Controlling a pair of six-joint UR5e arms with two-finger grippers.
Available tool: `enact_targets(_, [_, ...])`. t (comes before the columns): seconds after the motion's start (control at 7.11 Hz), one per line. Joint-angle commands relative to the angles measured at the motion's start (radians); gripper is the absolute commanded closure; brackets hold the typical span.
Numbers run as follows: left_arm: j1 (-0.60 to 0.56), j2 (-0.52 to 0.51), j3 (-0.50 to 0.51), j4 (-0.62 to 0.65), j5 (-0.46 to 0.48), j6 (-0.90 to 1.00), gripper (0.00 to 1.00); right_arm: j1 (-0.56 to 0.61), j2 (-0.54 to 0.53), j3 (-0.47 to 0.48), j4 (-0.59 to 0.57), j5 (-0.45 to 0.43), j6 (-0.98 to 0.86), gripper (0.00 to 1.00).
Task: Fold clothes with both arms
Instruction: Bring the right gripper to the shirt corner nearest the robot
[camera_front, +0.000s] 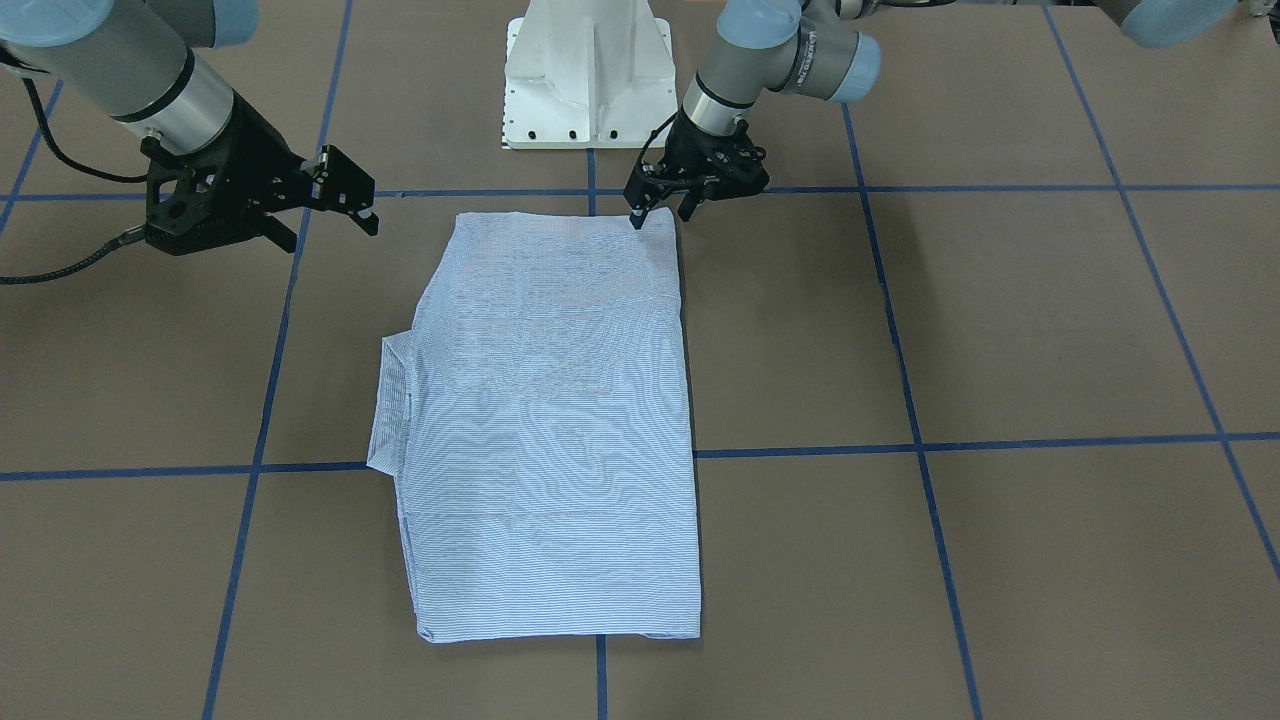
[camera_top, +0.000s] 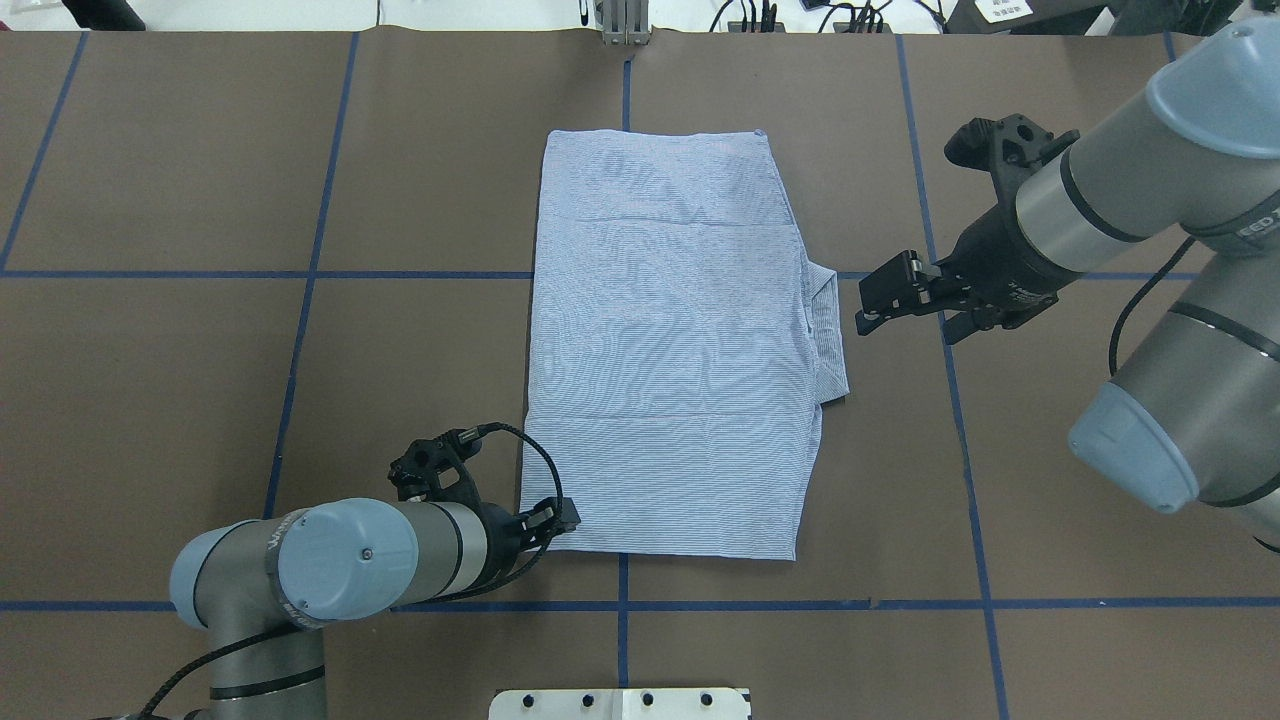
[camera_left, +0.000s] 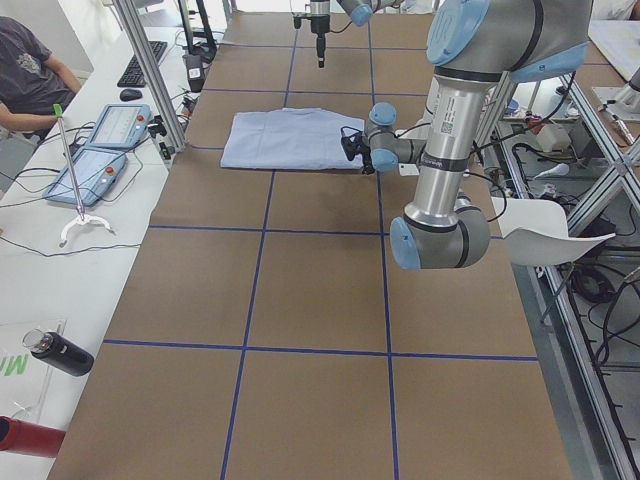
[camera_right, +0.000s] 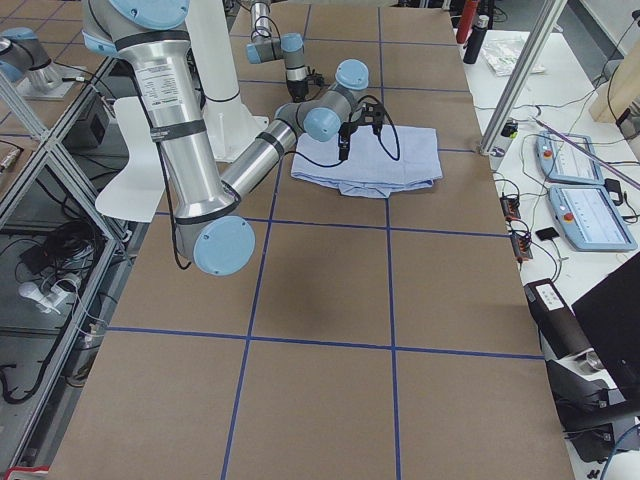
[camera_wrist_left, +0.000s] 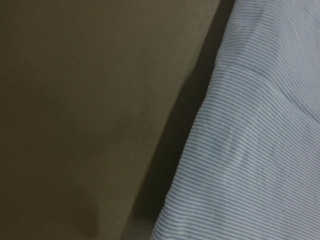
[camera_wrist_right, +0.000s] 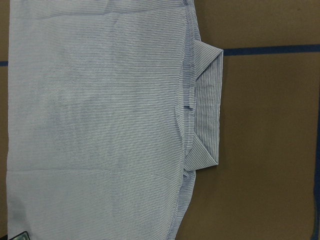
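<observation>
Shirt (camera_top: 665, 340) lies folded flat, long axis front-to-back, collar (camera_top: 828, 335) pointing right.

In the overhead view, the left gripper (camera_top: 562, 518) is plainly visible at the end of its wrist, toward the worktop's robot-side edge. Our left wrist view is blurred, and our right wrist view cuts the shirt (camera_wrist_right: 100, 125) off top and bottom.
</observation>
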Motion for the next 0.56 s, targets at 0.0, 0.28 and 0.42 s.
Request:
enact_targets(0.0, [0.005,-0.015,0.019,0.001,0.000,-0.001,0.39,0.000,-0.001,-0.004,0.001,-0.001,0.000,0.00])
enact_targets(0.28, [0.002,-0.015,0.011,0.002,-0.002,0.002,0.90,0.000,0.000,-0.004,-0.001,-0.001,0.000,0.00])
enact_targets(0.42, [-0.004,-0.014,-0.004,0.002,-0.005,0.005,1.00,-0.003,0.000,-0.004,-0.001,-0.002,0.003,0.00])
